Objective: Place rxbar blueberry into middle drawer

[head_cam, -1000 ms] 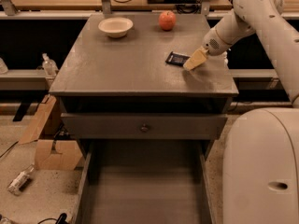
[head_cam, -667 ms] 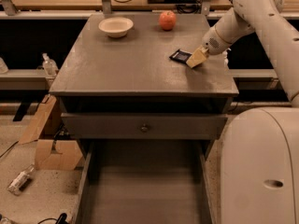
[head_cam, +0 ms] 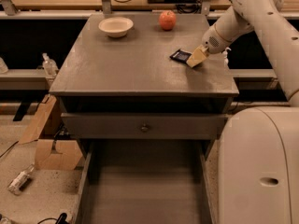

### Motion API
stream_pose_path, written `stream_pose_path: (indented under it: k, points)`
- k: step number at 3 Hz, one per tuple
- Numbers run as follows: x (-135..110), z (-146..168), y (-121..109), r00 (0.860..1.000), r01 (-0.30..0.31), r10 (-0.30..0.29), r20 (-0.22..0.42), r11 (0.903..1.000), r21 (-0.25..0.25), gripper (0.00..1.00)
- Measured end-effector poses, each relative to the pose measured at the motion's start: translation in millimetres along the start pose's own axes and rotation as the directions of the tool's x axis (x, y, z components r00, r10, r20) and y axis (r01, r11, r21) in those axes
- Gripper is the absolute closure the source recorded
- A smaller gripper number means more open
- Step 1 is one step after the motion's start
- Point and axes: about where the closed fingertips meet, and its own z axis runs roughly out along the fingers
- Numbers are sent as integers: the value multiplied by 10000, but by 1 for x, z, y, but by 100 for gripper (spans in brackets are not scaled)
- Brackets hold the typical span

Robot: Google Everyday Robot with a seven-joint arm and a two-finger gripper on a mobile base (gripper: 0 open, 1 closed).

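The rxbar blueberry (head_cam: 179,55), a small dark flat bar, is at the right side of the grey cabinet top (head_cam: 126,64). My gripper (head_cam: 196,58) comes in from the right on the white arm. Its tan fingers are shut on the bar's right end and it still lies on the surface. The middle drawer (head_cam: 145,190) is pulled out wide open below the cabinet front. Its flat grey floor is bare.
A cream bowl (head_cam: 116,26) and a red-orange apple (head_cam: 167,19) stand at the back of the top. A closed drawer front with a round knob (head_cam: 145,127) sits above the open drawer. My white base (head_cam: 259,167) fills the lower right. Cardboard (head_cam: 46,139) and a bottle (head_cam: 18,180) lie on the floor at left.
My gripper has hardly moved but has shut on the bar, and the bar still lies on the cabinet top.
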Motion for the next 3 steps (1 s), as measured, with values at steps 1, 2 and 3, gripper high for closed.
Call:
stream_pose_path:
  k: [1, 2, 3]
  points:
    - [-14, -2, 8, 9992, 354, -351, -179, 9993, 155, 100]
    - [-38, -22, 32, 9939, 1099, -1091, -161, 9920, 616, 100]
    - [-51, -68, 67, 9831, 1741, -1800, 325, 9753, 1362, 100]
